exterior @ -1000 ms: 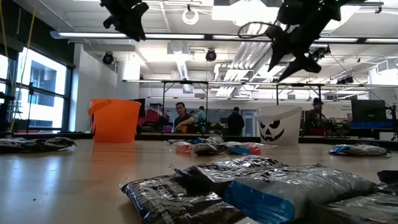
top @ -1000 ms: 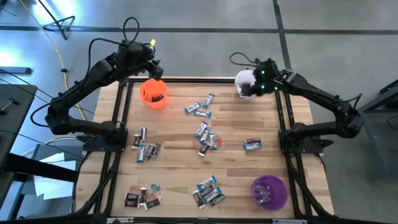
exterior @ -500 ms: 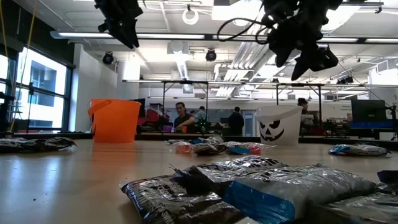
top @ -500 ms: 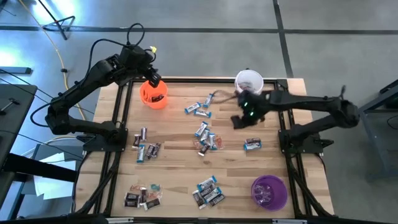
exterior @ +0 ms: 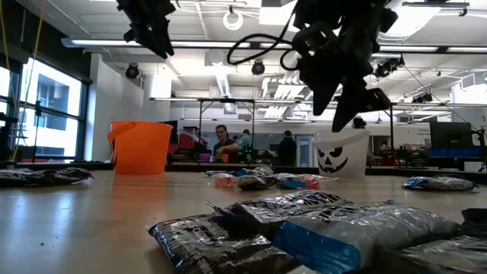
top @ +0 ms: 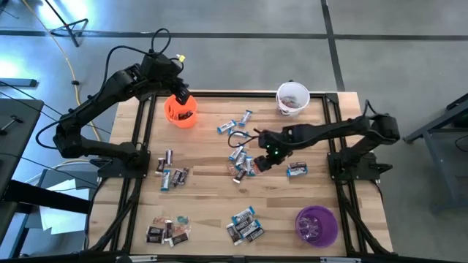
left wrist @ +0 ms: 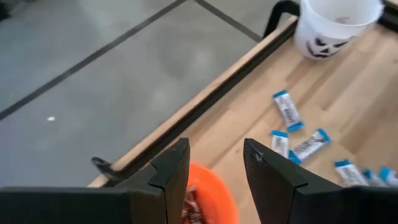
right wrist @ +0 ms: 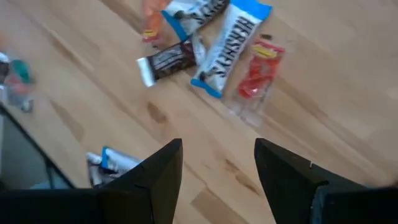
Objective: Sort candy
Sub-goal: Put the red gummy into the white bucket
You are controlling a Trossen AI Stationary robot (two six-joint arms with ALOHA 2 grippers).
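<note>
Most candy point(top: 243, 165) lay unsorted on the bench point(top: 212, 204). My right gripper point(top: 261, 162) hung wide and empty over the middle candy pile (left gripper point(top: 180, 93) part-open over the orange cup, seemingly empty).

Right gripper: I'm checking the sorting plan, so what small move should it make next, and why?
Probably lower straight down. The right gripper hangs open above the middle candy cluster, with a blue-and-white bar and a red piece just ahead. The left gripper waits over the orange cup.
</note>
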